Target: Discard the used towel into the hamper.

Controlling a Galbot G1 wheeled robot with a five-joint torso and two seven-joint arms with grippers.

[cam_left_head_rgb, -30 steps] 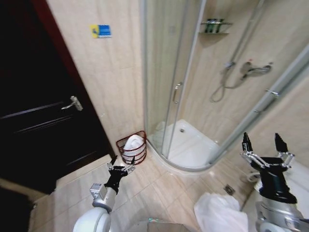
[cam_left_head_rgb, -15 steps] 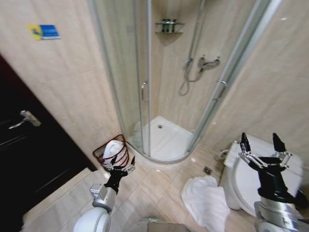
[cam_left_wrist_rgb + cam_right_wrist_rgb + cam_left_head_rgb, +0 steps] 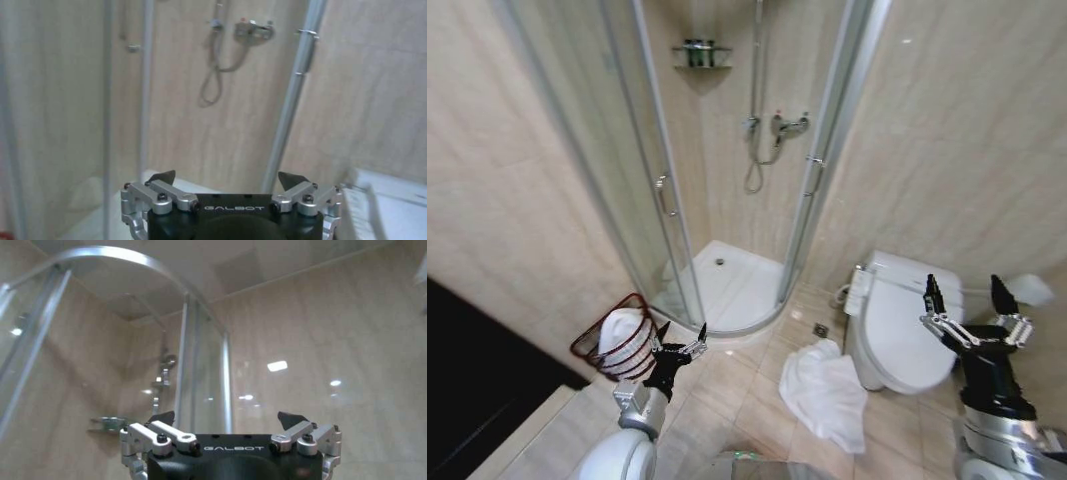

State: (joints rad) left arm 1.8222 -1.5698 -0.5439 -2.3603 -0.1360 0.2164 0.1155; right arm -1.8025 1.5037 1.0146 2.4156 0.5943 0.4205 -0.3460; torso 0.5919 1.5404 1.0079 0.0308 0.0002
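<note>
Here, both grippers, left [image 3: 678, 344] and right [image 3: 967, 300], raised empty with fingers spread; towel [image 3: 823, 394] crumpled on floor, well apart from hamper [image 3: 617, 343].

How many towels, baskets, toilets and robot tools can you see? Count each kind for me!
Towels: 2, one on the floor and one in the hamper
Hampers: 1
Toilets: 1
Robot tools: 2, left tool and right tool, both open and empty
Total: 6
</note>
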